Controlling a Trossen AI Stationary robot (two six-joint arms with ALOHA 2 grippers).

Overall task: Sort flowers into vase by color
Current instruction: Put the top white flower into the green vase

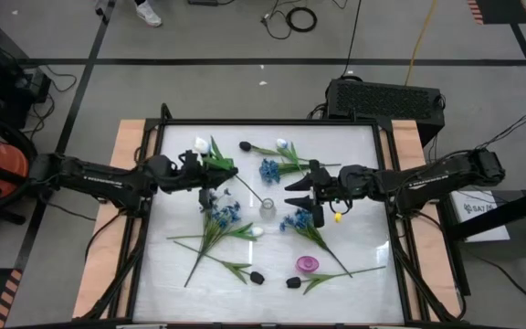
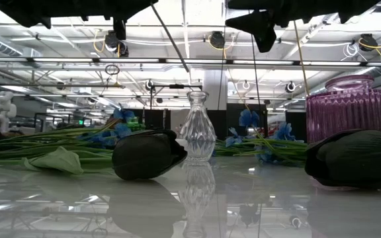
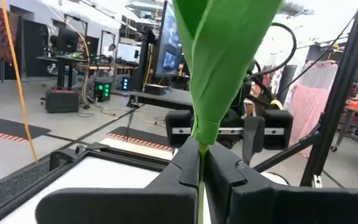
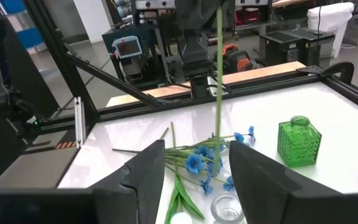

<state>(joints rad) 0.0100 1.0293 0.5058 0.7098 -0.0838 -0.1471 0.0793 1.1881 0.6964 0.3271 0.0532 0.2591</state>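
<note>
My two arms are matte black, built of jointed tubular segments with pale lettering along the forearms. The left end effector (image 1: 210,194) has blocky black fingers; the right end effector (image 1: 301,196) has wedge-shaped fingers and a yellow tag beside it.

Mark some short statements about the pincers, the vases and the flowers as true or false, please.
1. The left pincer is shut on a green stem. True.
2. The right pincer holds a blue flower. False: it is open and holds nothing.
3. The clear vase stands upright. True.
4. The black tulip buds stand in the clear vase. False: they lie on the table.
5. The purple vase lies on its side. False: it stands upright.
</note>
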